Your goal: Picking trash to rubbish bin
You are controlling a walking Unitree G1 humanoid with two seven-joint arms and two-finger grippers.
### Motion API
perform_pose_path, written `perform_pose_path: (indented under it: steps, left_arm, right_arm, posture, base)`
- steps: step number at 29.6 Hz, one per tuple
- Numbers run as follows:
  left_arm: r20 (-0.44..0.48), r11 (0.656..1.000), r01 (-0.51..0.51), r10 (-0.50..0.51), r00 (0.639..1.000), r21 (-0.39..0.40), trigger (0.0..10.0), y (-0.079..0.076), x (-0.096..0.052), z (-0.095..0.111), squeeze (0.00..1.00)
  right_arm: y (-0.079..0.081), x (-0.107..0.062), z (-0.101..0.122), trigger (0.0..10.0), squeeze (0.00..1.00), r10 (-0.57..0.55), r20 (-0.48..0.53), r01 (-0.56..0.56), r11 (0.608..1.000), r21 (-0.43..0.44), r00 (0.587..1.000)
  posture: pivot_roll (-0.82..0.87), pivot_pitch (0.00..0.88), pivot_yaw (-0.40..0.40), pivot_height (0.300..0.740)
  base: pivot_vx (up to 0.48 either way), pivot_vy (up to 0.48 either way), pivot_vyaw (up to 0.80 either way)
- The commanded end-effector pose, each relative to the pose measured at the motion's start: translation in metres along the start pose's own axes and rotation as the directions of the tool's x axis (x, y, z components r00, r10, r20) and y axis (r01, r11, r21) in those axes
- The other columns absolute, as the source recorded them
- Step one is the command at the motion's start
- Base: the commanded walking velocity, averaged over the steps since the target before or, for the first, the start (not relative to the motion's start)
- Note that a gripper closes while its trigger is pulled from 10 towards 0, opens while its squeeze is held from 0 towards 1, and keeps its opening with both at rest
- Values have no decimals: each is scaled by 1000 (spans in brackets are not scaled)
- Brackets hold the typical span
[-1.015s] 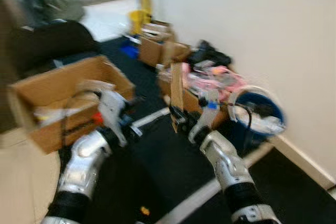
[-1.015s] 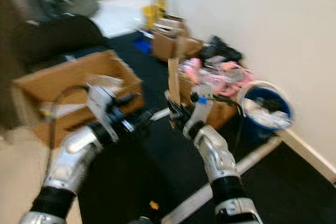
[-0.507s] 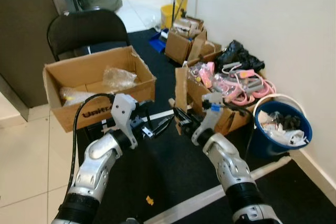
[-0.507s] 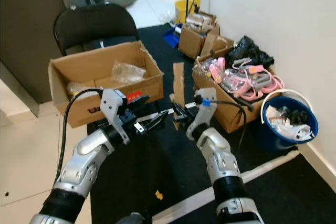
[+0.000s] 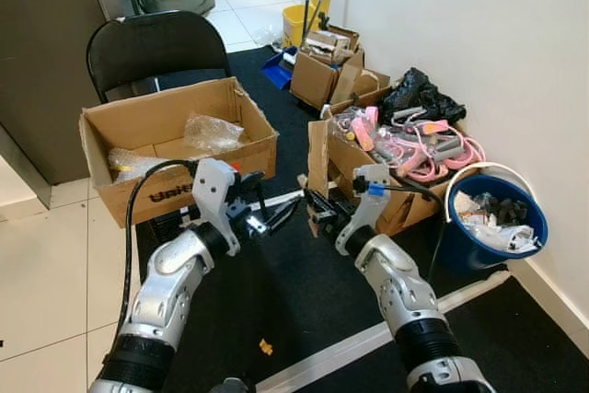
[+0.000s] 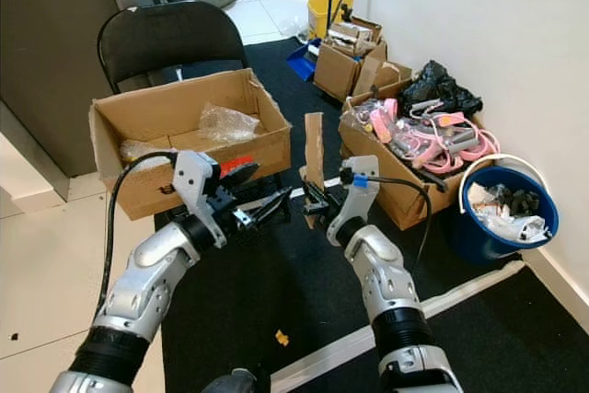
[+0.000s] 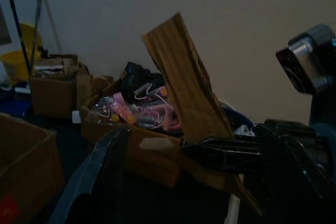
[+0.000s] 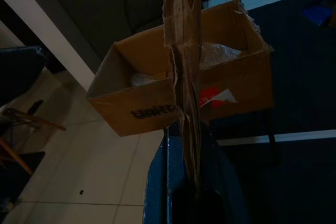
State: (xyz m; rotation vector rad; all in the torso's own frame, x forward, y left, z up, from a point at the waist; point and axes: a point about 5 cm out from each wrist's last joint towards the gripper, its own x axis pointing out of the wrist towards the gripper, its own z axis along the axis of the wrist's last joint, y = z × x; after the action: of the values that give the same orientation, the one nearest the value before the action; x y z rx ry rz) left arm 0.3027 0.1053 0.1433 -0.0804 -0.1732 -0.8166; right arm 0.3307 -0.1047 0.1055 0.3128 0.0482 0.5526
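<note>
My right gripper (image 5: pixel 317 212) is shut on the lower end of a torn brown cardboard strip (image 5: pixel 317 156), which stands upright above the black carpet. The wrist view shows the cardboard strip (image 8: pixel 184 51) rising straight out between the right fingers (image 8: pixel 157 182). My left gripper (image 5: pixel 279 217) is open a little to the left of the strip, pointing at it and holding nothing. The blue rubbish bin (image 5: pixel 534 227), a bucket with a white handle and crumpled trash inside, stands by the wall to the right. A small orange scrap (image 5: pixel 266 348) lies on the carpet near my feet.
A large open cardboard box (image 5: pixel 166 192) sits to the left, a black chair (image 5: pixel 152 43) behind it. A box of pink items (image 5: pixel 401 145) stands against the wall beside the bin, with smaller boxes (image 5: pixel 317 75) and a yellow bucket (image 5: pixel 316 8) farther back. White tape (image 5: pixel 359 345) crosses the carpet.
The view was blurred and swinging one second ago and is now steady. Both arms keep nearly the same pose, and the right gripper still holds the cardboard strip.
</note>
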Motion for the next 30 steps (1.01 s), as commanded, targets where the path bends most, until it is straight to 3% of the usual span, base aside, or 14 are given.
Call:
perform_pose_path:
  steps: [1,17,25,30]
  left_arm:
    - [4,1000,-18,18,1000,-5,10000,-1,-2,-3,0]
    - [11,998,-61,61,998,11,10000,-1,-10,-2,0]
    - [13,1000,-24,23,1000,6,10000,-8,-2,-4,0]
    - [6,1000,13,-13,1000,11,10000,-7,3,-2,0]
  right_arm:
    - [1,2,-2,10000,0,7,-9,-7,1000,-6,1000]
    - [4,9,-6,10000,0,43,-49,-43,999,-5,998]
    - [-7,6,0,10000,0,25,-29,-25,999,-25,999]
    - [-6,9,1,10000,0,23,-13,-23,999,-28,1000]
  posture:
    - [98,84,-24,740]
    - [134,80,-71,740]
    - [126,31,-38,740]
    - [110,18,-22,740]
  base:
    - [285,0,0]
    - [287,0,515]
    - [302,0,0]
    - [300,0,780]
